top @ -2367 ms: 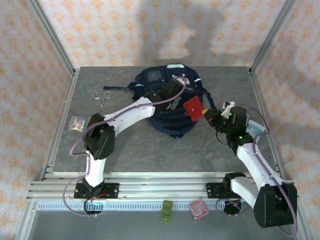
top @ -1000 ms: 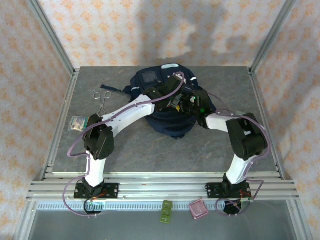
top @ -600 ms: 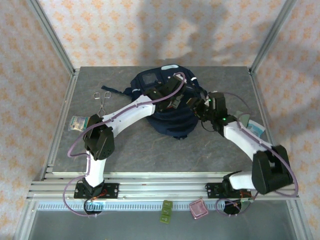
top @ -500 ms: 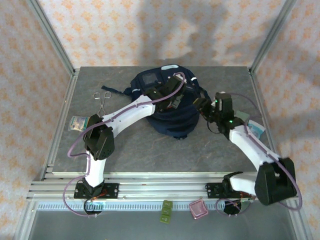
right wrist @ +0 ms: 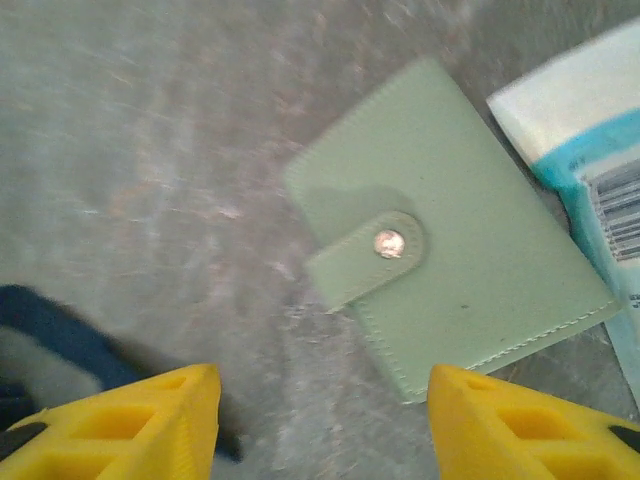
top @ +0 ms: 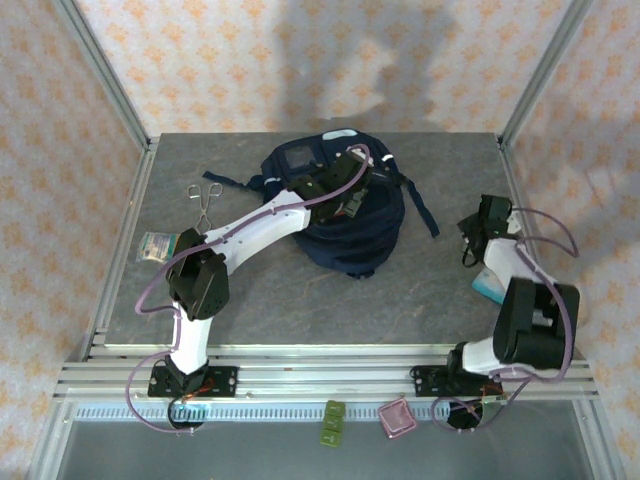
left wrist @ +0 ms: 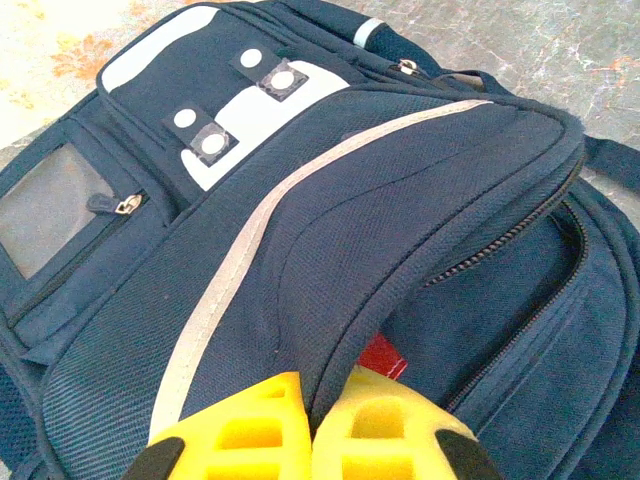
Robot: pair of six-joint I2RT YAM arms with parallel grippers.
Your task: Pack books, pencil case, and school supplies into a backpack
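Pinching a fold of fabric, the left gripper [left wrist: 318, 398] is closed on the backpack [left wrist: 300, 230]. Its two yellow fingers [left wrist: 250, 425] meet on the edge of the upper flap, right beside the open zipper [left wrist: 500, 240]. The flap stands clear of the panel below it, leaving a gap.

1. Backpack position: from overhead, the backpack [top: 345, 225] lies at the middle of the table [top: 280, 290], toward the far edge. One dark strap [top: 420, 205] trails out to the right. The left gripper [top: 352, 195] sits over its upper part.
2. Red item: a corner of the red item [left wrist: 383, 356] shows in the gap under the flap, inside the backpack and just beyond the fingertips. The rest of it is hidden by fabric.
3. Right gripper: the right gripper [right wrist: 320, 385] has its fingers spread wide with nothing between them. From overhead, the right gripper [top: 474, 222] is near the right edge of the table, well apart from the backpack.
4. Below the right gripper: a green wallet [right wrist: 450, 300] with a snap tab lies flat on the table. A white-and-blue package [right wrist: 590, 130] lies just beside it.
5. Left part of the table: scissors [top: 205, 198] and a small packet [top: 157, 245] lie apart from the backpack.
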